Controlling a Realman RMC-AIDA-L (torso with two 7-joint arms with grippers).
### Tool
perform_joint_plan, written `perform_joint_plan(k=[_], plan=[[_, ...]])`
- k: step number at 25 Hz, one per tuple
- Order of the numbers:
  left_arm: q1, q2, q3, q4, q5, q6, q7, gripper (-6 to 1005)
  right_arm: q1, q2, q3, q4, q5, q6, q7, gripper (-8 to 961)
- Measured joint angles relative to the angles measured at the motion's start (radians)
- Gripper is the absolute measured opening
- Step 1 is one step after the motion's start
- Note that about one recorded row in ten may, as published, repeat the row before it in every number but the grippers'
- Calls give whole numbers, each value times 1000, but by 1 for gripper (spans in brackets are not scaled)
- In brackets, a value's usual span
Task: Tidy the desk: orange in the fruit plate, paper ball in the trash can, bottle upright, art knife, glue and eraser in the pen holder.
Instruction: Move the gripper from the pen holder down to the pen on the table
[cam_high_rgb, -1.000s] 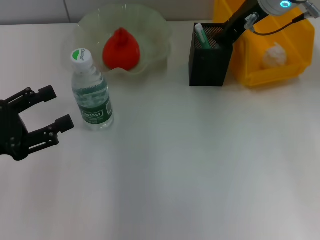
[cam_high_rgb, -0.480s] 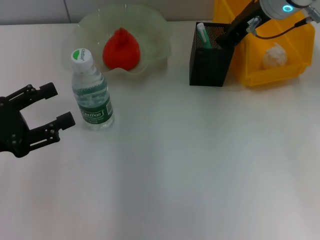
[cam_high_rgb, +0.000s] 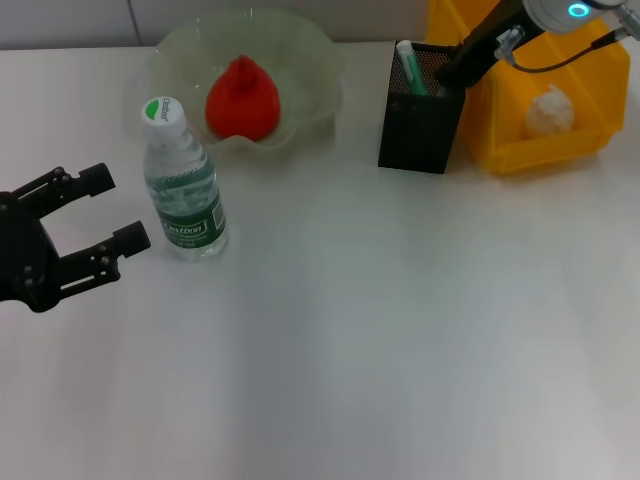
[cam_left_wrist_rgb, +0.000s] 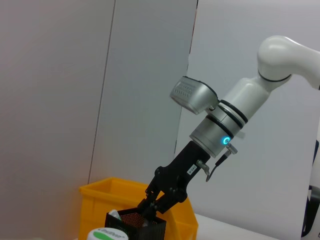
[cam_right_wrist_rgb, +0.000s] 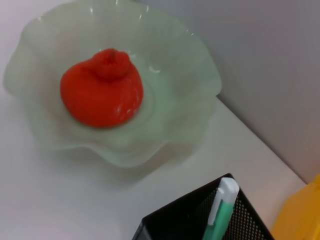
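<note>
The orange (cam_high_rgb: 240, 98) lies in the pale-green fruit plate (cam_high_rgb: 172, 48) at the back left; both also show in the right wrist view, the orange (cam_right_wrist_rgb: 102, 92) and the plate (cam_right_wrist_rgb: 200, 80). The bottle (cam_high_rgb: 185, 190) stands upright in front of the plate. The black mesh pen holder (cam_high_rgb: 418, 120) holds a green-and-white tool (cam_high_rgb: 404, 65). The paper ball (cam_high_rgb: 548, 112) lies in the yellow trash can (cam_high_rgb: 590, 80). My right gripper (cam_high_rgb: 452, 68) hangs just over the holder's right rim. My left gripper (cam_high_rgb: 118, 209) is open and empty, left of the bottle. The eraser and glue are out of view.
The trash can stands right beside the pen holder at the back right. The left wrist view shows my right arm (cam_left_wrist_rgb: 225, 125) reaching down to the holder (cam_left_wrist_rgb: 135, 225), with a wall behind. White table (cam_high_rgb: 400, 350) stretches across the front.
My right gripper has closed a little more at the pen holder's mouth. The left gripper and the bottle have stayed put.
</note>
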Motion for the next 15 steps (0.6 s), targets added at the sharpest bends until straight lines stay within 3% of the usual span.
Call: perform_joint_plan(k=[15], plan=[[-17,1,-8,0,0,-4,0,778,24,0,-9,-25,-30,-95,57,101]])
